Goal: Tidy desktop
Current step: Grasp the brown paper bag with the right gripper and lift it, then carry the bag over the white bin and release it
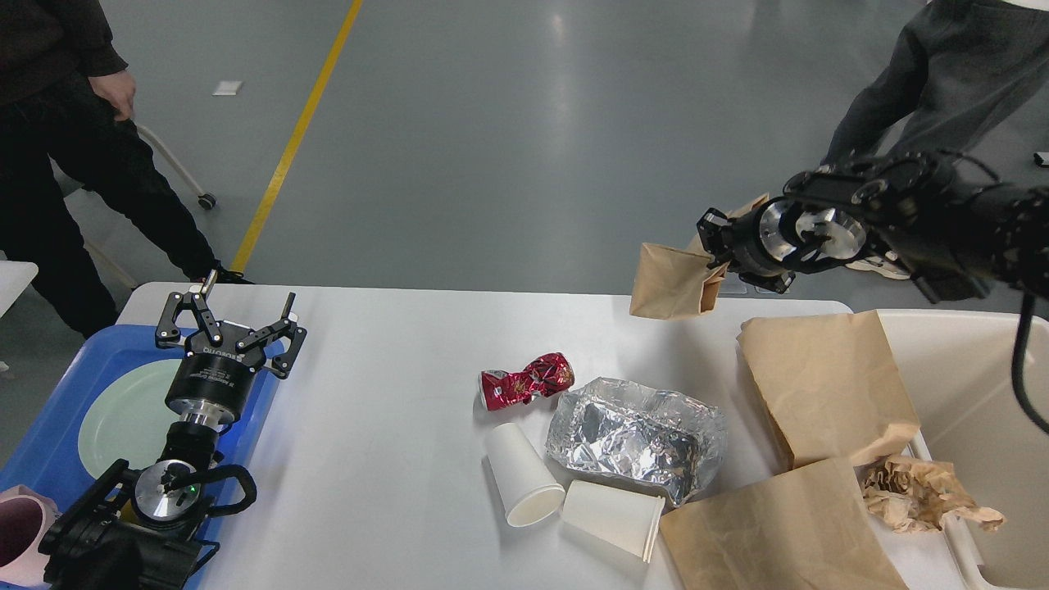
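The white desktop (393, 385) holds a crushed red can (525, 381), a crumpled foil tray (635, 436), two white paper cups lying on their sides (522, 474) (613, 514) and two flat brown paper bags (828, 385) (774, 533). My right gripper (711, 256) is shut on a small brown paper bag (674, 283) and holds it in the air above the desktop's far right edge. My left gripper (233, 315) is open and empty, pointing forward over the blue tray's right edge.
A blue tray (49, 442) with a pale green plate (123, 414) sits at the left, a pink cup (20, 533) at its near corner. A cream bin (975, 385) at the right has crumpled brown paper (926, 496) across its left rim. Two people stand beyond the table.
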You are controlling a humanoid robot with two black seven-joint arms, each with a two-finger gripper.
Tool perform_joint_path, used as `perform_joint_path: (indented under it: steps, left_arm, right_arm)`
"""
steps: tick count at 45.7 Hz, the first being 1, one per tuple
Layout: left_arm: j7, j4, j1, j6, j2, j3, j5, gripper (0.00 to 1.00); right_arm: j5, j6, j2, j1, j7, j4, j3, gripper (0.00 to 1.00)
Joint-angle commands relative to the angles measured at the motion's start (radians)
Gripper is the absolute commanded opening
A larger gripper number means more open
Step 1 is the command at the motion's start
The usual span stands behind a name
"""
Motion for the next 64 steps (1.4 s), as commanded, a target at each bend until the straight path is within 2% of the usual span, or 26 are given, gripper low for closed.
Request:
perform_joint_path:
  steps: [1,6,12,21,28,36,44,49,54,61,64]
  left_arm:
    - [-0.001,0.001,0.0,0.001,0.0,0.001,0.0,0.96]
    - [-0.001,0.001,0.0,0.001,0.0,0.001,0.0,0.96]
    - [-0.001,0.001,0.0,0.001,0.0,0.001,0.0,0.96]
    - [-0.001,0.001,0.0,0.001,0.0,0.0,0.0,0.96]
    - [-0.003,0.001,0.0,0.001,0.0,0.001,0.0,0.96]
    - [-0.003,0.001,0.0,0.001,0.0,0.001,0.0,0.96]
    - [-0.003,0.001,0.002,0.001,0.0,0.001,0.0,0.96]
    - [-0.003,0.001,0.002,0.001,0.0,0.001,0.0,0.96]
    - [-0.003,0.001,0.002,0.001,0.0,0.001,0.0,0.96]
    - [-0.003,0.001,0.002,0.001,0.0,0.001,0.0,0.96]
    - [-0.003,0.003,0.002,0.001,0.0,0.001,0.0,0.96]
  right_arm:
    - [-0.052,0.127,-0.002,0.203,0.002,0.122,-0.136,0.0]
    - [-0.129,0.281,-0.002,0.344,0.009,0.213,-0.241,0.0]
    - [-0.171,0.371,-0.038,0.518,0.011,0.374,-0.308,0.0]
    - [-0.226,0.382,-0.147,0.798,0.014,0.673,-0.413,0.0]
    - [-0.221,0.364,-0.167,0.828,0.015,0.712,-0.463,0.0]
    - [-0.221,0.284,-0.192,0.811,0.015,0.716,-0.537,0.0]
    - [-0.269,0.189,-0.344,0.711,0.008,0.672,-0.598,0.0]
    - [-0.353,0.158,-0.468,0.575,0.006,0.572,-0.597,0.0]
    - [-0.364,0.106,-0.537,0.419,0.006,0.453,-0.574,0.0]
    - [-0.364,-0.023,-0.637,0.057,0.011,0.232,-0.424,0.0]
    - [-0.363,-0.063,-0.641,-0.114,0.012,0.128,-0.326,0.0]
